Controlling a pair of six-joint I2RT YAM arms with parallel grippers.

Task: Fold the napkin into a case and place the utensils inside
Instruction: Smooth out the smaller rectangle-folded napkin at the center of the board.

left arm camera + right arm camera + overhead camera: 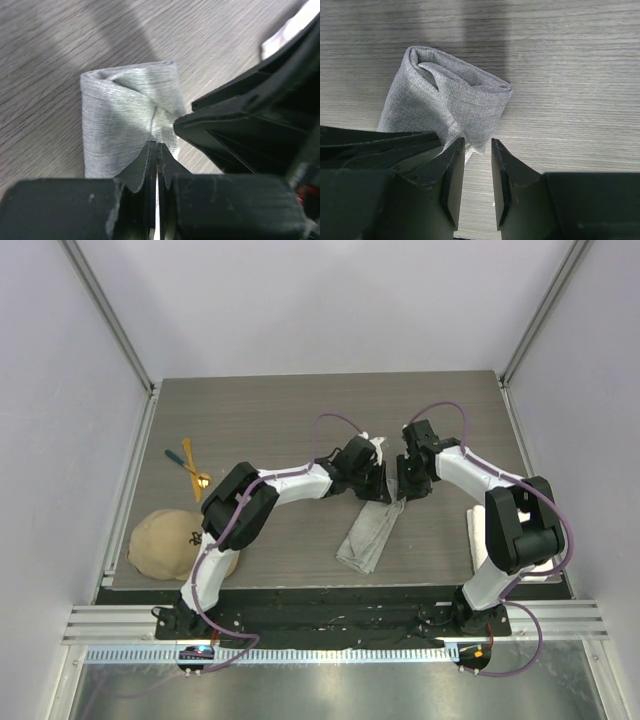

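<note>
The napkin (368,538), folded down to a narrow grey strip, lies on a slant near the middle of the counter (260,410). Its far end is tucked under the two hands that meet above it. In the wrist views we see that the end at the hands is a soft roll of layers with a hollow between them, which we take for the beginnings of the case.

The left hand (158,152) is pressed shut, its fingertips meeting on the edge of the cloth. We read this as a pinch on the strip's end, taken to hold the fold in place or draw it tight. The right hand (477,145) stands partly open just beside it, with nothing between its fingers. A corner of the cloth lies at its tips, and we judge it is placed there to take that corner or steady the fold.

The utensils (192,470) lie in a small crossed cluster at the left of the counter, well apart from the cloth. None is in the pocket, so by our reckoning the folding step is not yet finished.

A tan cap (165,540) sits at the near left corner, and a white towel (476,528) lies at the right, partly under the right arm. Both are off to the sides of the work.
</note>
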